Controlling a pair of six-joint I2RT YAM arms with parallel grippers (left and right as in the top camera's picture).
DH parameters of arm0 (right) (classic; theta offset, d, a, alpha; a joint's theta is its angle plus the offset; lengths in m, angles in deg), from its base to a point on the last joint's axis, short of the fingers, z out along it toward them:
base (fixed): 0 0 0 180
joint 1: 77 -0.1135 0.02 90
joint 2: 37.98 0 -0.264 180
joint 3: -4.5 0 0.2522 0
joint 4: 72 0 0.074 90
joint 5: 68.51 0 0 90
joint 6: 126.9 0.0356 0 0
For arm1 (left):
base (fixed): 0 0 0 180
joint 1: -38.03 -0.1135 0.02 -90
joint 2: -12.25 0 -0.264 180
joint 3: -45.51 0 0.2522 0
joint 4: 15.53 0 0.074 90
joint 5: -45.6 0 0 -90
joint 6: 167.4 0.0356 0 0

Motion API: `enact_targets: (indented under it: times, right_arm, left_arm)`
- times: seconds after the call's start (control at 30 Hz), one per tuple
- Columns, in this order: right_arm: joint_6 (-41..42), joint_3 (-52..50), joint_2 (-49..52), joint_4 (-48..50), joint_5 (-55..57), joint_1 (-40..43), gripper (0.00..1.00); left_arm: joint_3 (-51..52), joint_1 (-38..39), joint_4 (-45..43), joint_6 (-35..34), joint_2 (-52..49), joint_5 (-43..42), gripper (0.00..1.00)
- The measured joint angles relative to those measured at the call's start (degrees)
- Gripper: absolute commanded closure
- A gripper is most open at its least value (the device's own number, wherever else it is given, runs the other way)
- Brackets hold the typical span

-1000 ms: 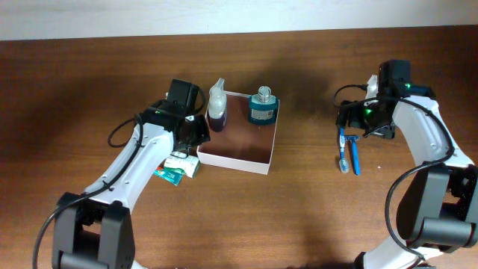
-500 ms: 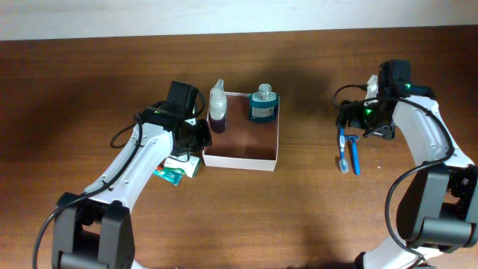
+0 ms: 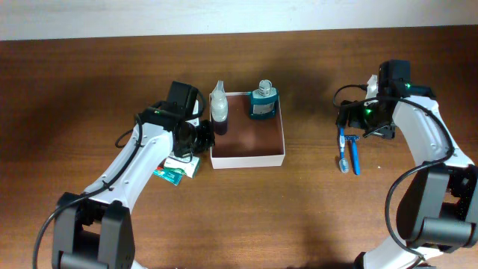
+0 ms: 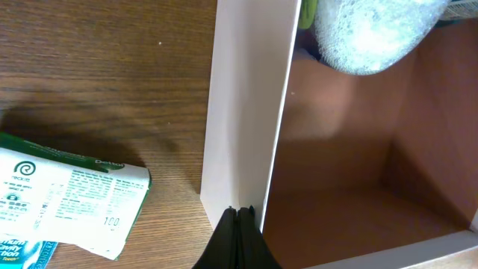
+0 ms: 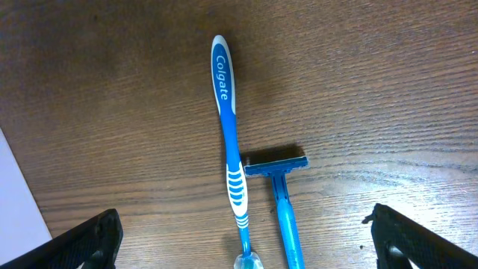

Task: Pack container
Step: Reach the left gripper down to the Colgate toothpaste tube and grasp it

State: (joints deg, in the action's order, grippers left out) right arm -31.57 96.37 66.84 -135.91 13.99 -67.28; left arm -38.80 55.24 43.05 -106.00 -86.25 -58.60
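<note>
The container [image 3: 278,160], a shallow white-walled box with a reddish-brown inside, sits mid-table. A teal mouthwash bottle [image 3: 262,101] and a frosted spray bottle [image 3: 218,109] stand at its back edge. My left gripper [image 3: 202,139] is shut, its tips [image 4: 239,214] against the outer face of the container's left wall [image 4: 243,119]. My right gripper [image 3: 361,122] hangs open over a blue toothbrush [image 5: 228,127] and a blue razor [image 5: 281,190], which lie side by side between its wide-apart fingers [image 5: 86,239].
A white and green packet [image 3: 178,167] lies on the table just left of the container, also in the left wrist view as a printed packet [image 4: 67,202]. The toothbrush [image 3: 343,152] and razor [image 3: 354,155] lie right of the container, on bare wood.
The container has swung from a slanted position to square with the table and shifted slightly right, with my left gripper at its left wall. The right arm has not moved.
</note>
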Motion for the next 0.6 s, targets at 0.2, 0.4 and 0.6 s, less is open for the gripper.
enact_targets:
  times: [0.2, 0.4, 0.6]
  right_arm:
    - [0.02, 0.0, 0.0, 0.0, 0.0, 0.0, 0.01]
    - [0.04, 0.0, 0.0, 0.0, 0.0, 0.0, 0.01]
    - [0.02, 0.0, 0.0, 0.0, 0.0, 0.0, 0.01]
  left_arm:
    - [0.0, 0.0, -0.07, 0.02, 0.0, 2.54, 0.99]
    - [0.02, -5.35, -1.33, 0.04, 0.0, 7.21, 0.99]
    - [0.02, -14.67, -1.51, 0.04, 0.0, 7.54, 0.98]
